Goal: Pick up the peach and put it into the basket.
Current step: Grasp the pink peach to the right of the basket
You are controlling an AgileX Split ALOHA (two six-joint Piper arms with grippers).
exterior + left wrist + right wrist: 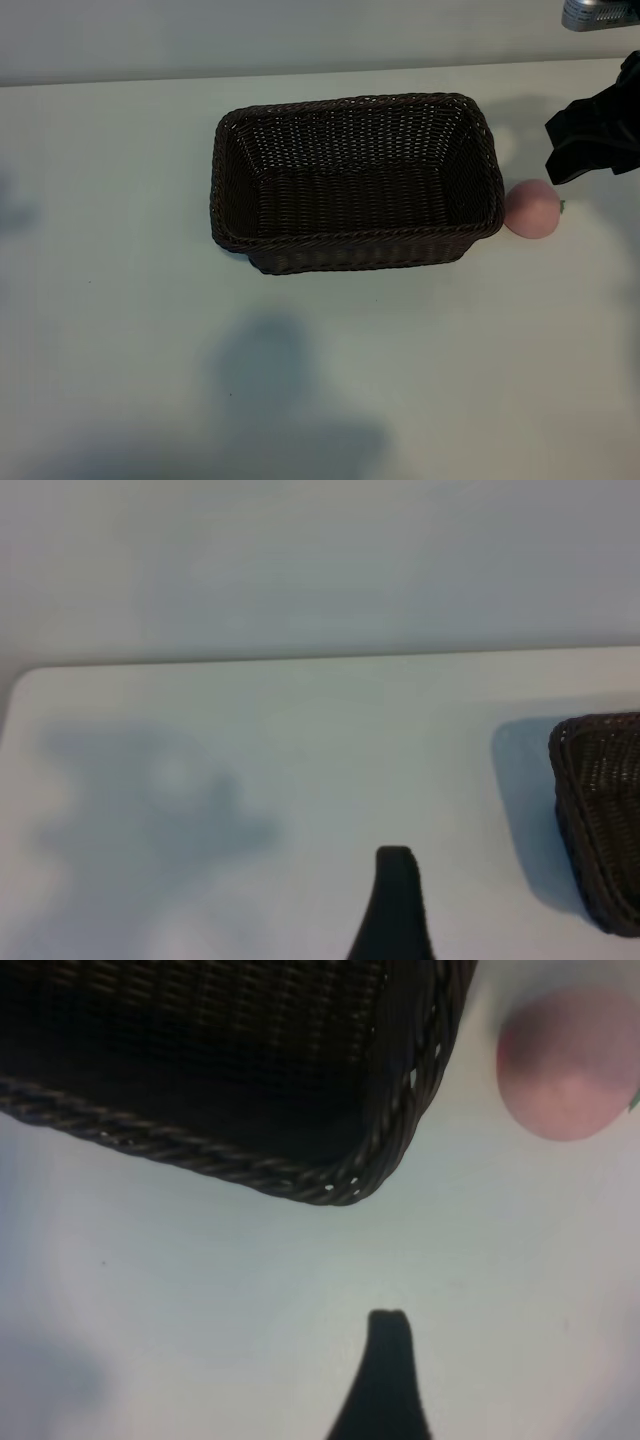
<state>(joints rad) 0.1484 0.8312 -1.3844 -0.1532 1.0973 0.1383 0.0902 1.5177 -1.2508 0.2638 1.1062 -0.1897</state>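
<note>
The peach [532, 208] is a small pink ball resting on the white table, right beside the basket's right end. The basket [350, 240] is dark brown wicker, empty, in the middle of the table. My right gripper [553, 152] hovers just behind and to the right of the peach, open and holding nothing. In the right wrist view the peach [570, 1065] lies beside a corner of the basket [250, 1165], with one dark fingertip [388, 1330] over bare table. Of my left gripper only one fingertip [396, 865] shows, open over bare table, the basket [600, 820] off to one side.
The white table [120, 330] ends at a far edge against a pale wall. Soft shadows lie on its near part and far left.
</note>
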